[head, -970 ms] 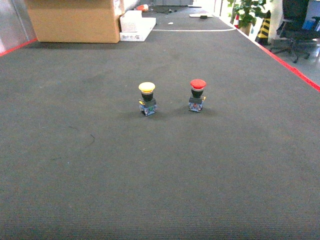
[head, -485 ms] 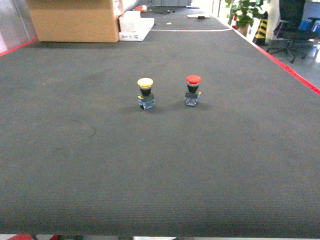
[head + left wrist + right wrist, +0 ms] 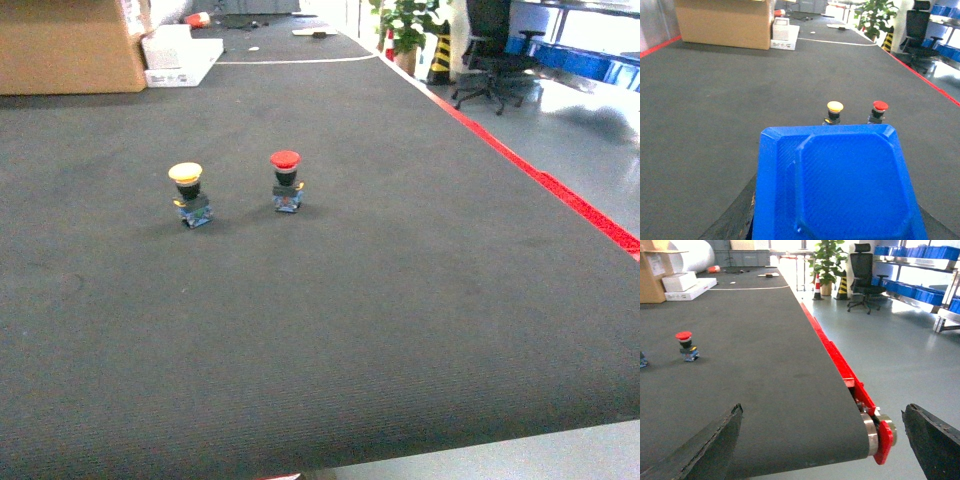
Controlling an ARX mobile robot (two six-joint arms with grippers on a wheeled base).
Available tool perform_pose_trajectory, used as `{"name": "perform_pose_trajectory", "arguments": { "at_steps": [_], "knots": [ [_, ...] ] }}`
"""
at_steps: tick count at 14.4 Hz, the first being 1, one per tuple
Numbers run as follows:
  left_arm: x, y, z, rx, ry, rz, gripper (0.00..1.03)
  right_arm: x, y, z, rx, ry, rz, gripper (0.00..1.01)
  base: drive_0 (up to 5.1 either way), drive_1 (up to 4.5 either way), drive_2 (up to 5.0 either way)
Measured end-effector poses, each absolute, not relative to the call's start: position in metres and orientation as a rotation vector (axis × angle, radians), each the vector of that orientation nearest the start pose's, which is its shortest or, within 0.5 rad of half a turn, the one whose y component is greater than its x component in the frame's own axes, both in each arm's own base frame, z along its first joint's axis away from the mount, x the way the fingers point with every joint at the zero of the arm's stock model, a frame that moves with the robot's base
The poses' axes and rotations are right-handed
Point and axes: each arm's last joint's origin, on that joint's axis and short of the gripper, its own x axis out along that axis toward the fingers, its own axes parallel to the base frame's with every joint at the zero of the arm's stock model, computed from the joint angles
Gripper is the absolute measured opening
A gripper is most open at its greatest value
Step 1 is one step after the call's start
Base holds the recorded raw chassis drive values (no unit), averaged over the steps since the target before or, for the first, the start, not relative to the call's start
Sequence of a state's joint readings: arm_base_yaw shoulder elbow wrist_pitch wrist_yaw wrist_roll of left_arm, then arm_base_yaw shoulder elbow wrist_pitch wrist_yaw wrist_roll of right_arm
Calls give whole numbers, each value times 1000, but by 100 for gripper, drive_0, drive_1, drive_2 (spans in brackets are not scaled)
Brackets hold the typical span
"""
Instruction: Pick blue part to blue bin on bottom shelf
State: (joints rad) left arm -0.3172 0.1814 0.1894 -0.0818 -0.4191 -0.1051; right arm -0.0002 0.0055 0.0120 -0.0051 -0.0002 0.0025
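The blue part (image 3: 840, 180), a flat blue plastic piece with a raised rim, fills the lower half of the left wrist view. My left gripper (image 3: 832, 225) is shut on it, and only the dark fingers' outer edges show beside it. In the right wrist view my right gripper (image 3: 822, 440) stands open with nothing in it, over the end of the dark conveyor belt (image 3: 765, 365). Blue bins (image 3: 900, 287) sit on a steel rack far off at the right; I cannot tell which tier is the bottom shelf. Neither gripper appears in the head view.
A yellow push button (image 3: 187, 193) and a red push button (image 3: 286, 180) stand on the belt. Its right side has a red edge (image 3: 560, 190) and ends at a roller (image 3: 872, 432). A cardboard box (image 3: 70, 45), office chair (image 3: 490, 60) and plant (image 3: 405, 25) are beyond.
The head view has swung to the right. Both push buttons now sit further left in it, and more of the belt's red edge and the floor beyond has come into sight.
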Motion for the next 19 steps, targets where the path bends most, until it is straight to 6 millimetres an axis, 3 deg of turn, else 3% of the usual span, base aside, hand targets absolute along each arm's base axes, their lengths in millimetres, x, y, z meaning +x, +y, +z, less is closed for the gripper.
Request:
{"name": "perform_pose_trajectory", "arguments": {
  "at_steps": [19],
  "knots": [
    [98, -20, 206, -78, 63, 105, 44, 97, 0, 167, 2, -1, 0, 98, -162, -162, -162]
  ]
}}
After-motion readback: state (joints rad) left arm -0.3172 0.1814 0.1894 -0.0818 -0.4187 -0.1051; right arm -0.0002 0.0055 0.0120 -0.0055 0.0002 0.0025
